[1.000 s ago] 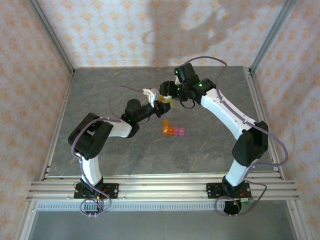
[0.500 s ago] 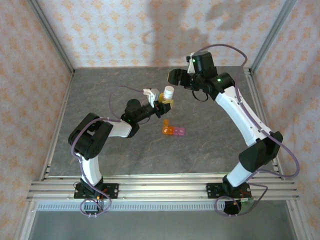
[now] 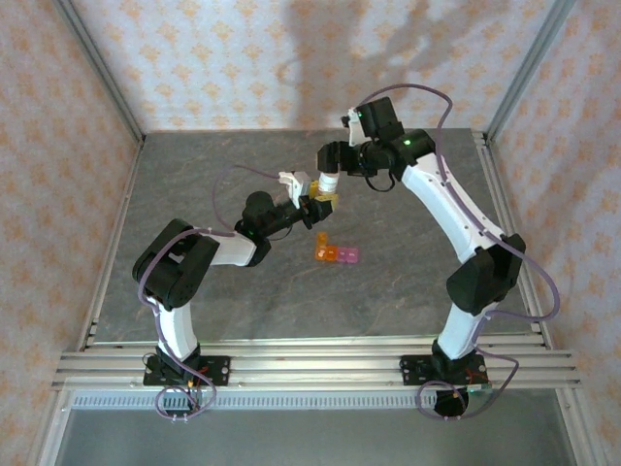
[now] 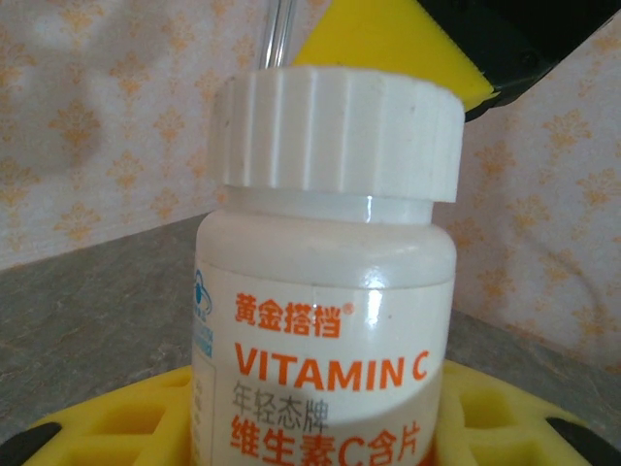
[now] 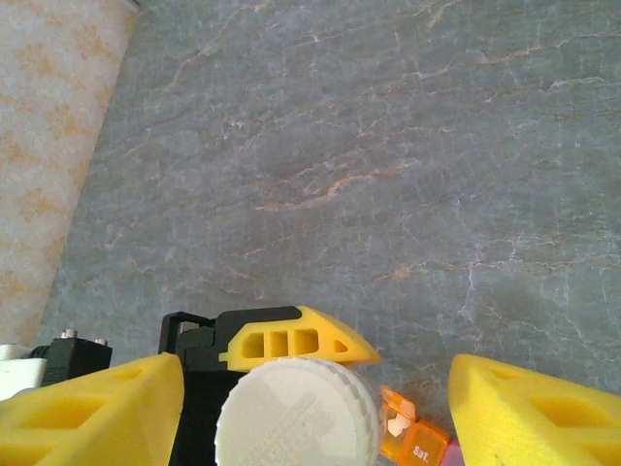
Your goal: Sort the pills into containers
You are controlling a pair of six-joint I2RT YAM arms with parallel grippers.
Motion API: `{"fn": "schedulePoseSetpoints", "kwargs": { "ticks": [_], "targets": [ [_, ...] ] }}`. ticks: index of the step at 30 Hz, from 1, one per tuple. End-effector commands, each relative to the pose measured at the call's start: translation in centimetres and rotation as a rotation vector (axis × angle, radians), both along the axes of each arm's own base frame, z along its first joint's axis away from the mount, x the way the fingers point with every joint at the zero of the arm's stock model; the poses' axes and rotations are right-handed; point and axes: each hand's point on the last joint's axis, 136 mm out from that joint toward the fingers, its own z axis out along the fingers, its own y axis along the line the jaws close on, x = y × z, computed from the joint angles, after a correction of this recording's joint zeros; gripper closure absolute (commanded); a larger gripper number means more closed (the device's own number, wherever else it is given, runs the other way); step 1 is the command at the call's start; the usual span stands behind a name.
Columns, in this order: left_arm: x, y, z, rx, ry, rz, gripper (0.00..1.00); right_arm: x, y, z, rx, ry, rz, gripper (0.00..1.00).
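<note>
Two grippers meet at the white bottle (image 3: 329,181). The left gripper (image 3: 319,202) is clamped on its lower body and holds it upright, off the table (image 3: 194,194), cap (image 5: 297,413) on. The right gripper (image 5: 315,408) is spread wide over the cap, one finger on each side, neither touching. The containers (image 3: 336,254) lie on the table near the bottle, apart from both grippers. Since half a second ago the right gripper has swung back over the cap. Bottle, left gripper and containers are unmoved.

- A grey, marble-veined flat tabletop (image 3: 408,282) bore the things, its surface matte and streaked with pale veins.
- A short strip of translucent square plastic cells (image 3: 336,253), orange through to pink, lay flat near its middle.
</note>
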Motion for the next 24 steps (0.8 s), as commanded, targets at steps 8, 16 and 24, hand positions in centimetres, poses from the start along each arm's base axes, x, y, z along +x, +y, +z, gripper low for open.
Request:
{"fn": "schedulePoseSetpoints", "kwargs": {
  "ticks": [8, 16, 24],
  "targets": [
    [-0.1, 0.0, 2.4, -0.041, -0.076, -0.014, 1.0, -0.6, 1.4, -0.3, -0.003, 0.014, 0.058, 0.37],
    [-0.1, 0.0, 2.5, -0.04, -0.079, -0.013, 1.0, -0.9, 1.4, -1.3, -0.016, 0.041, 0.044, 0.51],
    [0.2, 0.5, 2.7, -0.036, -0.096, 0.038, 1.0, -0.5, 0.6, -3.2, -0.011, 0.049, -0.211, 0.59]
  ]
}}
